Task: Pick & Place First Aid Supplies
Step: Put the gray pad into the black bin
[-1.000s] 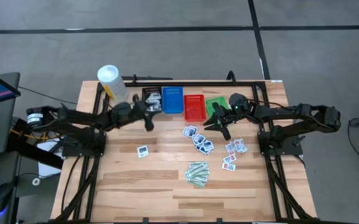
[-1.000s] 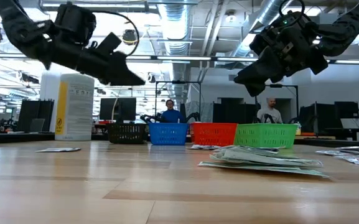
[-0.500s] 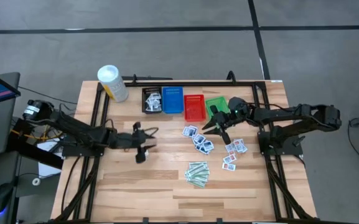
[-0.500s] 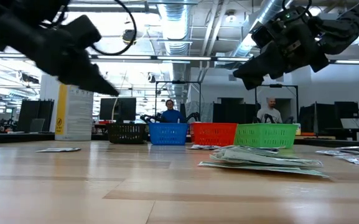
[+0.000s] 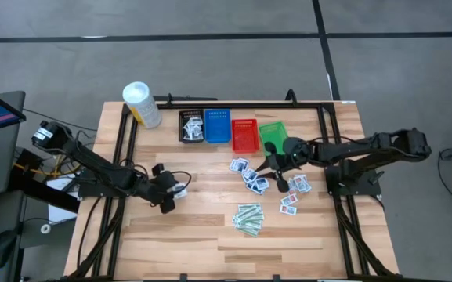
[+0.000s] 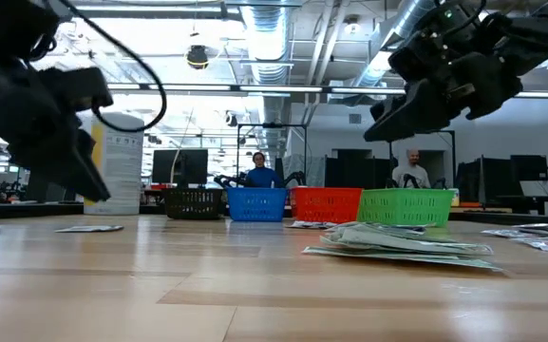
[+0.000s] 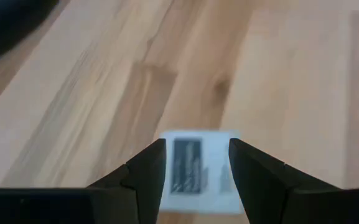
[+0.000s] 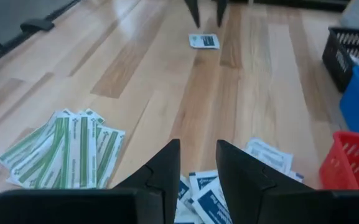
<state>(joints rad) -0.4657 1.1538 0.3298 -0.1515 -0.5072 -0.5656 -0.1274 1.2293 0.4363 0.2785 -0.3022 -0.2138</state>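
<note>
While the left gripper (image 7: 193, 163) hovers, jaws apart, over a lone packet (image 5: 179, 190) at the table's nine o'clock, poised to descend and pinch, the right gripper (image 8: 196, 163), jaws narrowly apart, empty, overhangs the packet cluster (image 5: 251, 177) at centre-right.

Smooth pale wood table (image 5: 210, 227); plastic mesh baskets (image 5: 231, 129); glossy paper packets (image 5: 251, 177).

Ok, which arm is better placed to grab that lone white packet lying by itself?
Left. The left gripper hangs just above the lone white packet, jaws open to either side. The right gripper is over the middle pile.
</note>
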